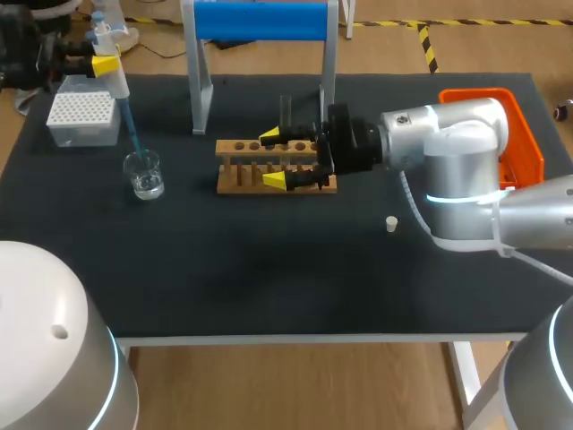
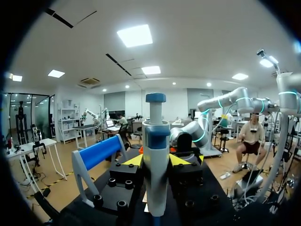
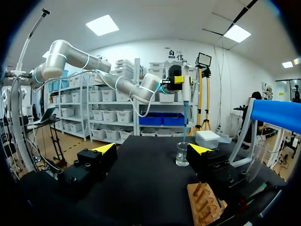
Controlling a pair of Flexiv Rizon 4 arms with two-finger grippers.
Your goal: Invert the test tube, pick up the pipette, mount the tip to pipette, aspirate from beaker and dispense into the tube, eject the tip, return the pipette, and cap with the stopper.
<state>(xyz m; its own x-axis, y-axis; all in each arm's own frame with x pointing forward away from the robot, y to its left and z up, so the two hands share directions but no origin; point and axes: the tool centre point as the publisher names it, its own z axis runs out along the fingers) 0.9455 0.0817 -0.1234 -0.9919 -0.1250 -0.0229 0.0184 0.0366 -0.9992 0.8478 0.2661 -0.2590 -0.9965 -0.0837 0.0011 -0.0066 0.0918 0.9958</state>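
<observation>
My left gripper (image 1: pixel 106 64) is at the far left, shut on the white and blue pipette (image 2: pixel 155 155), which stands upright between its fingers. The pipette's blue tip (image 1: pixel 131 130) points down into the clear beaker (image 1: pixel 143 175), which holds liquid. My right gripper (image 1: pixel 274 159) is open at the middle of the table, its yellow fingertips well above the wooden rack (image 1: pixel 242 166). A clear test tube (image 1: pixel 286 112) stands upright at the rack's far side. In the right wrist view the beaker (image 3: pixel 182 154) and the pipette (image 3: pixel 186 94) lie ahead of the open fingers. The small white stopper (image 1: pixel 391 224) lies on the mat.
A white tip box (image 1: pixel 82 116) sits at the far left beside the beaker. A stand with a blue roller (image 1: pixel 260 22) rises behind the rack. An orange bin (image 1: pixel 524 148) is at the right edge, behind my right arm.
</observation>
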